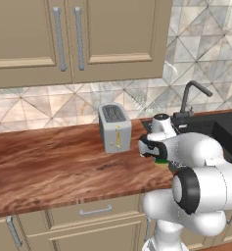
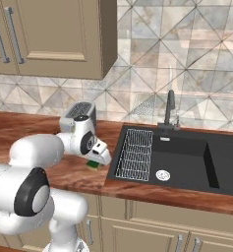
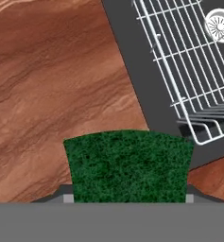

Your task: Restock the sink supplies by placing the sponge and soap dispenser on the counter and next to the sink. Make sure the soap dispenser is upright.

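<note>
The gripper [image 3: 130, 201] has its fingers clamped on the sponge [image 3: 128, 165], one on each long edge. It looks light, soft and squashy, so an edge hold suits. Below it lies the counter [image 3: 52, 94]; just beyond, the sink [image 3: 146, 90] rim and wire rack [image 3: 189, 71].

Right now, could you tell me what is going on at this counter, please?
The robot arm is handling the sponge, the first of the sink supplies. Its hand is low over the wooden counter, just left of the sink, with the green sponge between its fingers. From the pictures I cannot tell whether the sponge already rests on the wood. A toaster stands behind the arm. The wire rack lies in the sink's near end.
</note>
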{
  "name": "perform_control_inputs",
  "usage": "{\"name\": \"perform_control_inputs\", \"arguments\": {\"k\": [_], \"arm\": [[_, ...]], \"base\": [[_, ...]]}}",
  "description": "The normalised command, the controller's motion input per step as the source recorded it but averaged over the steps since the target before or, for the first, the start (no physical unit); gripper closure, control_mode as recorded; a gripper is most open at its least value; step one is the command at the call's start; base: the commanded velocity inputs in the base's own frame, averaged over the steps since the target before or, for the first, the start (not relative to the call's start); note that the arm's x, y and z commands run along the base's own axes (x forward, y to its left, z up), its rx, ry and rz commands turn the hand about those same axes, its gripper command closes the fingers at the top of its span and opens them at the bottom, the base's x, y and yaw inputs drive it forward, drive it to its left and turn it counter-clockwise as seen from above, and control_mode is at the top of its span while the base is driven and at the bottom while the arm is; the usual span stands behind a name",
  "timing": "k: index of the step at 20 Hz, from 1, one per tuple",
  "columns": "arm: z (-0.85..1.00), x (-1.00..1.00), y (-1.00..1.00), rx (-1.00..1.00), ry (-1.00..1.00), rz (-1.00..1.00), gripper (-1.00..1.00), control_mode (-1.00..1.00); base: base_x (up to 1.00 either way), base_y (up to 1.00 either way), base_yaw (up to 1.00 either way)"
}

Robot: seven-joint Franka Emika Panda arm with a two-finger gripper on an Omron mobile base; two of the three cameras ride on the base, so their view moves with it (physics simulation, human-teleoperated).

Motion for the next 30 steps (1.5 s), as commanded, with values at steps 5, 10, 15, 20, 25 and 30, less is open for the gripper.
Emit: {"name": "perform_control_inputs", "arguments": {"k": [5,10,15,20,25,30], "arm": [[-0.34,0.24,0.0,0.0,0.0,0.0,1.0,-1.0],[-0.41,0.01,-0.01,0.01,0.0,0.0,1.0,-1.0],[-0.4,0.0,0.0,0.01,0.0,0.0,-1.0,-1.0],[-0.28,0.0,0.0,0.04,0.0,0.0,-1.0,-1.0],[-0.05,-0.03,0.0,0.03,-0.01,0.0,-1.0,-1.0],[0.23,-0.32,0.0,0.0,-0.1,-0.01,-1.0,-1.0]], "base": [[0.0,0.0,0.0],[0.0,0.0,0.0],[0.0,0.0,0.0],[0.0,0.0,0.0],[0.0,0.0,0.0],[0.0,0.0,0.0]]}}
